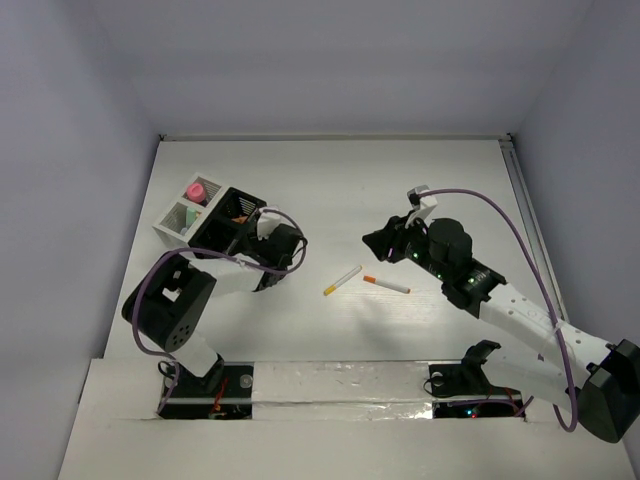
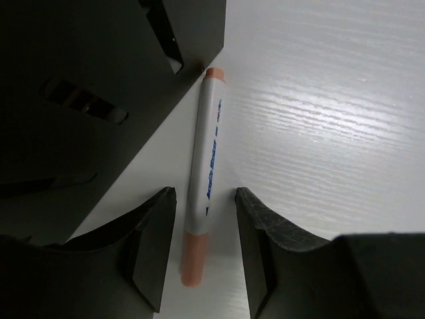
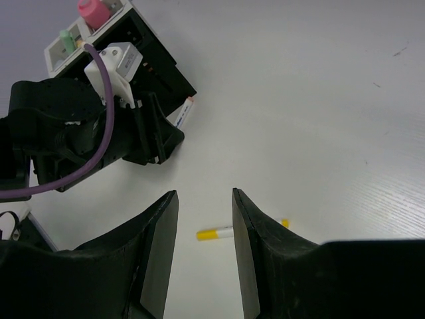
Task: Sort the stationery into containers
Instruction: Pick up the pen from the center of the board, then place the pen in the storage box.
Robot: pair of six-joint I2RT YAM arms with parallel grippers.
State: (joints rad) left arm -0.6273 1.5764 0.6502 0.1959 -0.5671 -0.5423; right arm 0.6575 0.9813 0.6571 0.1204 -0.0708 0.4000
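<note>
The pen [image 2: 206,146] under the left hand [image 2: 204,196] carries blue print along its white barrel, too slanted and blurred to read. Both its ends are orange. It lies flat on the surface [image 2: 319,100], its far tip just beside a corner of the black box [image 2: 99,80]. The left hand is part-open with one finger on each side of the pen, clamping nothing (at one finger the gap is so thin that I cannot tell whether it touches). From above, this pen is hidden under the arm.

The right hand [image 3: 202,199] hangs open and empty over the middle of the surface. Two more pens lie there: a yellow-tipped pen [image 1: 342,280], partly cut off behind a finger in the right wrist view, and an orange-tipped pen [image 1: 386,285]. The white box [image 1: 172,234] sits against the black box and holds a pink marker [image 1: 197,189] and something pale green [image 1: 186,212], too small to make out.
</note>
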